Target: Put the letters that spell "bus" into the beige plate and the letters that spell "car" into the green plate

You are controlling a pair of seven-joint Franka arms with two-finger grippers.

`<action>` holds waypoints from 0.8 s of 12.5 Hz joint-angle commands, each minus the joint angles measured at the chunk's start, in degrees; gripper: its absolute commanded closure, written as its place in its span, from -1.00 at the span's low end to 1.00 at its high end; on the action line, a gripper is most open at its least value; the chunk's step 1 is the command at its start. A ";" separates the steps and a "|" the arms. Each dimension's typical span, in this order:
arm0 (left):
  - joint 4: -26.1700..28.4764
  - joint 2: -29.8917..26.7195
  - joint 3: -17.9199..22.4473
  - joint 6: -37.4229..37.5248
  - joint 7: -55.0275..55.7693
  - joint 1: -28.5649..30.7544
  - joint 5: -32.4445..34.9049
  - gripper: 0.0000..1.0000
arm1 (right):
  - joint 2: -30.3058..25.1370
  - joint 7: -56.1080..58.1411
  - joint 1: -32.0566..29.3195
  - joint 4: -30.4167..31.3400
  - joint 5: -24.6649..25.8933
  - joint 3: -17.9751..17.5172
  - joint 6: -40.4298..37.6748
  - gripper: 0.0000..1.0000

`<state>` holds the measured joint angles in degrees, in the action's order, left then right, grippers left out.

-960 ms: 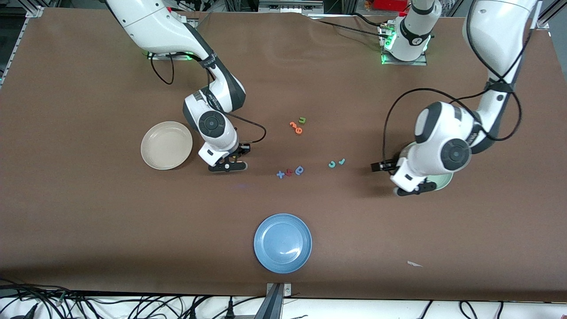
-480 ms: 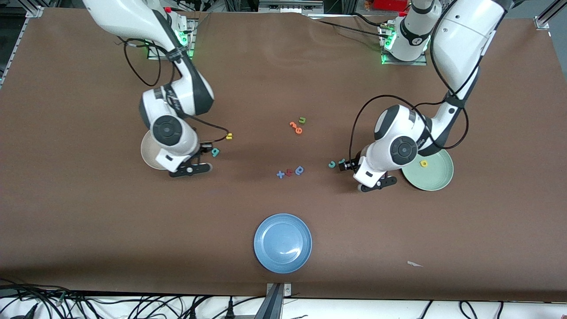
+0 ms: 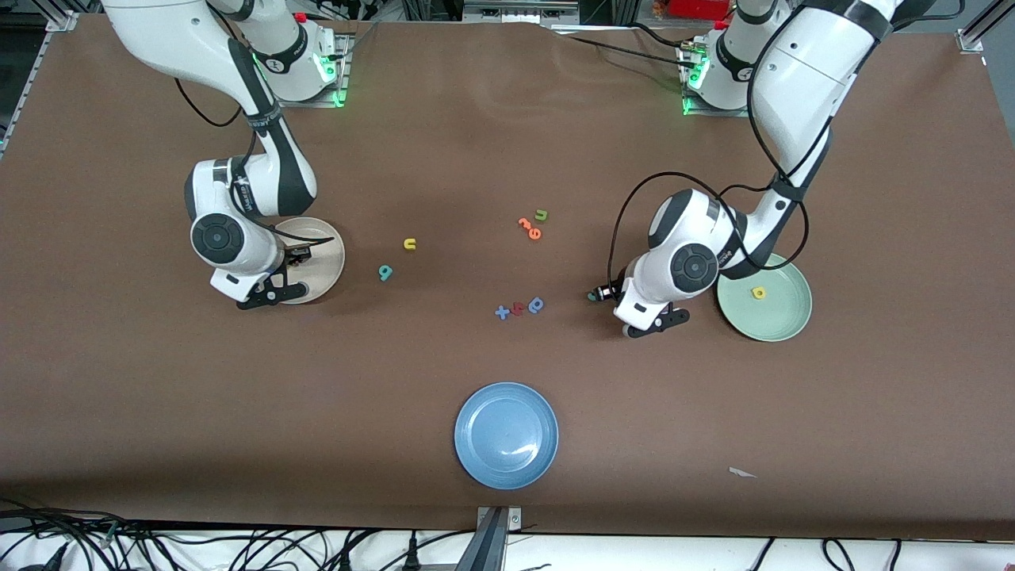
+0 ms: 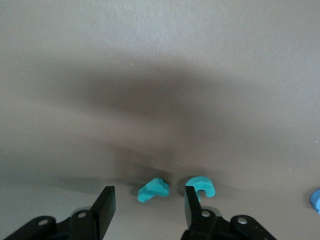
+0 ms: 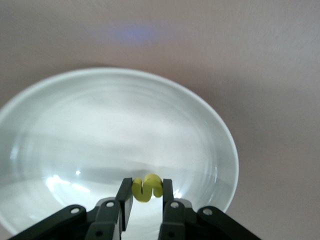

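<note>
Right hand (image 5: 145, 197) clamps curvy yellow "s" (image 5: 147, 188) over glossy beige plate (image 5: 215, 150); left hand (image 4: 148, 202) (fingers apart) straddles teal "r" (image 4: 153, 189).

"a" (image 3: 759, 293) in green plate (image 3: 785, 323), "b" (image 3: 385, 273) near "u" (image 3: 410, 244)

Robotics lab: brown cloth-covered table (image 3: 158, 381), aluminium frame rails (image 3: 979, 28) at upper corners, two bolted arm bases with green lights (image 3: 313, 71), loose black cables (image 3: 198, 547) along bottom edge.
</note>
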<state>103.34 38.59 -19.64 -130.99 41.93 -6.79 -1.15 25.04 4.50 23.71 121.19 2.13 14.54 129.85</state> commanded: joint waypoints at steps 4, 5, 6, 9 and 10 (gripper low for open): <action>1.34 -0.27 0.66 -0.85 1.40 -1.03 -0.08 -0.19 | -2.45 -4.12 0.90 -2.17 -0.19 -2.57 -3.27 -0.72; 1.34 -0.18 0.66 -0.85 1.49 -1.03 0.01 -0.18 | -2.46 -10.07 0.90 -4.62 -0.20 -5.46 -5.47 -0.70; 1.34 -0.09 0.66 -0.85 1.49 -1.03 0.01 -0.17 | -2.37 -16.30 1.07 -6.74 -0.20 -8.45 -6.18 -0.69; 1.25 0.44 0.66 -1.55 2.80 -1.03 2.64 -0.13 | -0.62 -28.38 1.95 -9.74 -0.37 -13.56 -5.14 -0.43; 1.25 0.44 0.66 -1.73 3.24 -1.03 2.90 -0.13 | -0.09 -35.63 2.91 -9.75 -1.76 -13.92 -3.74 -0.22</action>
<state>104.08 39.14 -19.46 -131.35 43.34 -7.21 -0.02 23.45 -23.12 25.93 112.56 1.70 1.44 125.28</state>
